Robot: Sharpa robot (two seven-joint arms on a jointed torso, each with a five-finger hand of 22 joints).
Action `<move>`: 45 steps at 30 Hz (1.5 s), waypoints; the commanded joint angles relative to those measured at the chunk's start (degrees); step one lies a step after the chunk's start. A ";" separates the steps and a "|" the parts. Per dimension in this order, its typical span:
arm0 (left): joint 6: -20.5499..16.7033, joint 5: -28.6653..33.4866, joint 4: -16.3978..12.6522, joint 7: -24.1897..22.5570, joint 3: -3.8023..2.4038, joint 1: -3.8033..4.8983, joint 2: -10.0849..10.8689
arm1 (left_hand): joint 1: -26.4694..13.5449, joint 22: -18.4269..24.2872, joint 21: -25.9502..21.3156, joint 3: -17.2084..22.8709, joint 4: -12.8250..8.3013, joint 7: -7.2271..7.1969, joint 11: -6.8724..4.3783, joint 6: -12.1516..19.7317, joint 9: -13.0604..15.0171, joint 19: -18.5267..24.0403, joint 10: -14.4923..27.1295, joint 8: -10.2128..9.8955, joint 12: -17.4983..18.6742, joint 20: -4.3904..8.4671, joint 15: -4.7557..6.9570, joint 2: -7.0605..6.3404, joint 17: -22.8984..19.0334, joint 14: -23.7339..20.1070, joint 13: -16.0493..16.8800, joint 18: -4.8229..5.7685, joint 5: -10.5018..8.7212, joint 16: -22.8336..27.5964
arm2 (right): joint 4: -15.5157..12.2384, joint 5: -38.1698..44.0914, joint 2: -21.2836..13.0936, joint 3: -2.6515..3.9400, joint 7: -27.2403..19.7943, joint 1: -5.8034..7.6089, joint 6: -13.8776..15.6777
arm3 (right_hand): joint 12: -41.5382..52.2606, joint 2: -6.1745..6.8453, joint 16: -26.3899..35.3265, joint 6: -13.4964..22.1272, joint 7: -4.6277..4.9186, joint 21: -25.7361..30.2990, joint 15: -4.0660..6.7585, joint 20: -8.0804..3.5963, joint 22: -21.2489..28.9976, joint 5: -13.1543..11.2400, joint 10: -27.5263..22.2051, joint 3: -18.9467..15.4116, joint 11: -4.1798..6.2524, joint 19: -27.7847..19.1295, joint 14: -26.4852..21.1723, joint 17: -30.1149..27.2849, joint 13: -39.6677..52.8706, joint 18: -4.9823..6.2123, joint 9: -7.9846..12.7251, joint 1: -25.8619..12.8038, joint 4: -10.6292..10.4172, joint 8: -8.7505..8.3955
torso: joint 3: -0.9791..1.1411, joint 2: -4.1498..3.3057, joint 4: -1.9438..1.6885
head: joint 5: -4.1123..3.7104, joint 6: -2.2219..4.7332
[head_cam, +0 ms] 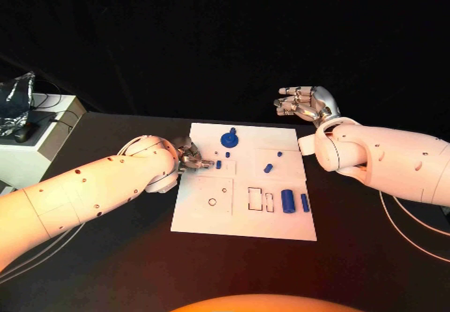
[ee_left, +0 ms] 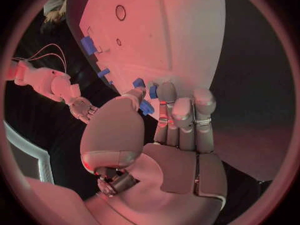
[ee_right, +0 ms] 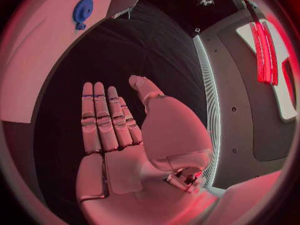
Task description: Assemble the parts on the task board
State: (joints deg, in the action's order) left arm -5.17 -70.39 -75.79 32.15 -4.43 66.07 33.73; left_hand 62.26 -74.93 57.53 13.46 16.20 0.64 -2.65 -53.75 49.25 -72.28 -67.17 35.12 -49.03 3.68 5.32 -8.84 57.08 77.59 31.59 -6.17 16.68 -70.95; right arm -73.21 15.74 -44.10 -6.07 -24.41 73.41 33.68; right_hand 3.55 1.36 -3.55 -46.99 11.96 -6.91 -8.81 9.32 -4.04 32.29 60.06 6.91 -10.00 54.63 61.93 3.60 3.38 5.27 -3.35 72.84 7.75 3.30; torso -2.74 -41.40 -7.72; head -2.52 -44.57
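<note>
From the head view, I see the left hand (head_cam: 190, 158) on the board (head_cam: 246, 224) beside a small blue peg (head_cam: 218, 164).

Left wrist view: fingertips (ee_left: 165, 91) pinch a blue peg (ee_left: 147, 107); probably light, rigid, slippery, so grip its sides.

Right wrist view: right hand (ee_right: 119, 135) released, holding nothing.

At the task board (head_cam: 244, 221), the left hand (head_cam: 192, 158) is in plain view, but we cannot tell whether its fingertips (ee_left: 166, 91) grip the small blue part (ee_left: 146, 107) beside them. We find the smallest blue pieces (head_cam: 228, 155) too tiny to identify.
</note>
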 commanded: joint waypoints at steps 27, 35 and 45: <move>0.54 0.85 0.48 -0.02 -0.28 0.02 0.00 | 0.99 -3.78 0.03 -20.69 0.26 0.28 0.30 0.30 -0.17 -0.42 0.02 -0.33 -0.32 -0.09 -0.47 4.48 -0.23 0.13 -0.13 0.73 -0.35 0.19 | -0.02 0.24 -0.03 0.03 -0.55 -0.05 -0.87 | -0.09 0.01 0.08 -0.06 0.94 0.07 0.19 0.06 0.01 0.37 -0.31 0.24 0.17 -0.44 -0.25 -0.09 -0.08 -0.25 0.03 -0.40 0.01 -0.14 | -0.07 -0.03 0.01 | -0.02 0.09; 0.26 1.20 0.64 -0.05 -0.31 0.02 0.06 | -0.04 -3.81 0.08 -21.12 0.32 0.30 0.32 0.32 -0.22 -0.44 0.00 -0.37 -0.35 -0.12 -0.48 4.34 -0.25 0.13 -0.14 0.71 -1.24 0.20 | -0.01 0.24 -0.06 0.03 -0.56 -0.06 -0.87 | -0.09 0.01 0.08 -0.06 0.94 0.07 0.19 0.06 0.01 0.37 -0.31 0.24 0.17 -0.44 -0.25 -0.09 -0.08 -0.25 0.03 -0.40 0.01 -0.14 | -0.08 -0.03 -0.03 | 0.00 0.08; -0.73 1.62 0.62 -0.29 -0.37 0.02 -0.05 | -1.65 -3.79 0.06 -20.57 0.34 0.31 0.32 0.34 -0.25 -0.44 -0.01 -0.37 -0.38 -0.12 -0.48 4.28 -0.28 0.13 -0.15 0.71 -2.22 0.20 | 0.01 0.24 -0.04 0.03 -0.58 -0.08 -0.85 | -0.09 0.01 0.08 -0.06 0.94 0.07 0.19 0.06 0.01 0.37 -0.31 0.24 0.17 -0.44 -0.25 -0.09 -0.08 -0.25 0.03 -0.40 0.01 -0.14 | -0.06 -0.05 0.03 | 0.01 0.11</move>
State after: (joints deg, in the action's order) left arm -5.29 -69.37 -75.04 32.26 -4.74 66.08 33.80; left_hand 61.09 -74.91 57.52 -7.34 16.44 0.84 -2.65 -53.54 49.05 -72.28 -67.17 35.12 -49.03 3.68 5.12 -4.72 56.85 77.80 31.49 -6.16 14.67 -70.95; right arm -73.18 15.74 -44.15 -6.06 -24.40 73.36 33.65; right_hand 3.55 1.36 -3.55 -46.99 11.96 -6.91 -8.81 9.32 -4.04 32.29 60.06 6.91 -10.00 54.63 61.93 3.60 3.38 5.26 -3.35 72.84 7.74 3.30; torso -2.81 -41.42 -7.71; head -2.50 -44.46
